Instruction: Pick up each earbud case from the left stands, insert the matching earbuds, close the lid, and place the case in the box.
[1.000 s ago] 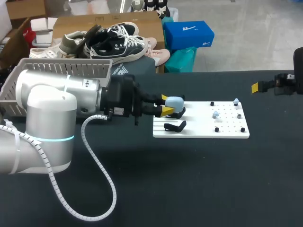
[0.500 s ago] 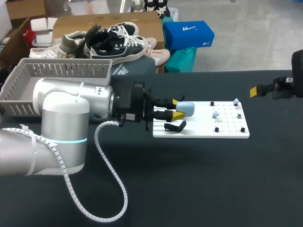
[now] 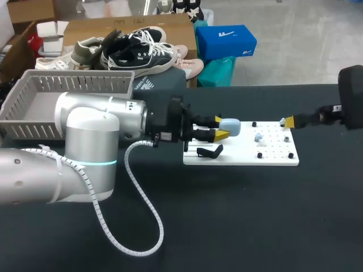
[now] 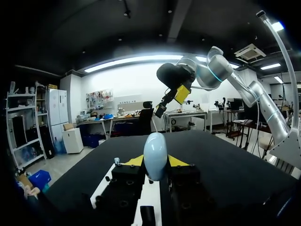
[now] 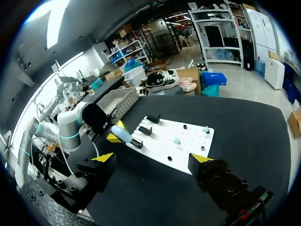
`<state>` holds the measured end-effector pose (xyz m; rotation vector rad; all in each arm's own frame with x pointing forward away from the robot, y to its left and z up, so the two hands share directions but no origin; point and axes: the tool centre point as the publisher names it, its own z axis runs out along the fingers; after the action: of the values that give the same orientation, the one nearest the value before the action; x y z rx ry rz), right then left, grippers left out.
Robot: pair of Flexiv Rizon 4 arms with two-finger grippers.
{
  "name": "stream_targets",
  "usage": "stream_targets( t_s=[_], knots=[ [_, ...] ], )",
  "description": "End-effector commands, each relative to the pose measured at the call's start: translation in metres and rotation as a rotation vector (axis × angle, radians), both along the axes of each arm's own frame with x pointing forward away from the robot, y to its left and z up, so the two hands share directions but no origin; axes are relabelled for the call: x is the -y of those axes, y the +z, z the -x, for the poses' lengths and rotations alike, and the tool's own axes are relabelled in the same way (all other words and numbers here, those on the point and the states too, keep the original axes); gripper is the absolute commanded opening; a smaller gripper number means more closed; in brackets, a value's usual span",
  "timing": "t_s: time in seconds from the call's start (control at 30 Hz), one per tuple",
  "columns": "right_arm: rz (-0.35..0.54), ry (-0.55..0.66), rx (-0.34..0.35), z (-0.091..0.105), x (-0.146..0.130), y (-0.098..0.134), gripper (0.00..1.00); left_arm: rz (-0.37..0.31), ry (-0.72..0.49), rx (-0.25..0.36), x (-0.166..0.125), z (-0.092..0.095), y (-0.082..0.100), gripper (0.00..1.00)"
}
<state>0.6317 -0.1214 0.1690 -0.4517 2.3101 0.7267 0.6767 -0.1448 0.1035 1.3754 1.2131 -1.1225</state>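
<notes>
My left gripper (image 3: pixel 222 128) is shut on a pale blue earbud case (image 3: pixel 229 127), held above the left part of the white board (image 3: pixel 241 157). In the left wrist view the case (image 4: pixel 155 155) stands upright between the yellow fingertips (image 4: pixel 176 161). An empty black stand (image 3: pixel 210 151) lies just in front of it on the board. Two small pale blue earbuds (image 3: pixel 258 137) (image 3: pixel 283 121) sit among black pegs on the board's right half. My right gripper (image 5: pixel 153 158) is open and empty. It hovers beyond the board's far right corner, one yellow tip (image 3: pixel 289 121) showing near the far earbud.
A grey slatted basket (image 3: pixel 68 90) stands at the table's far left, also seen behind my left arm (image 5: pixel 70 127) in the right wrist view. Three black stands (image 5: pixel 145 130) line the board's left side. Dark tabletop (image 3: pixel 238 215) stretches in front of the board.
My left gripper has carried the case rightward, off the stands and further over the board. The right gripper has moved left, toward the board's far right corner.
</notes>
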Motion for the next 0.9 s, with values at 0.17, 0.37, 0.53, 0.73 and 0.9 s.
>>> stream_targets(
  t_s=[0.17, 0.37, 0.53, 0.73, 0.9],
  knots=[
    [0.045, 0.044, 0.000, 0.011, -0.030, -0.005, 1.00, 0.008, 0.000, -0.009, 0.005, -0.003, -0.005, 0.00],
    [0.064, 0.086, -0.025, 0.010, -0.048, -0.018, 1.00, 0.006, 0.007, -0.009, 0.003, -0.001, -0.007, 0.00],
    [0.068, 0.111, -0.031, 0.008, -0.062, -0.020, 1.00, 0.005, 0.008, -0.008, 0.003, 0.000, -0.007, 0.00],
    [0.081, 0.135, -0.051, -0.001, -0.078, -0.028, 1.00, 0.005, 0.008, -0.008, 0.003, 0.000, -0.007, 0.00],
    [0.101, 0.149, -0.077, -0.010, -0.086, -0.037, 1.00, 0.005, 0.008, -0.008, 0.003, 0.000, -0.007, 0.00]
  ],
)
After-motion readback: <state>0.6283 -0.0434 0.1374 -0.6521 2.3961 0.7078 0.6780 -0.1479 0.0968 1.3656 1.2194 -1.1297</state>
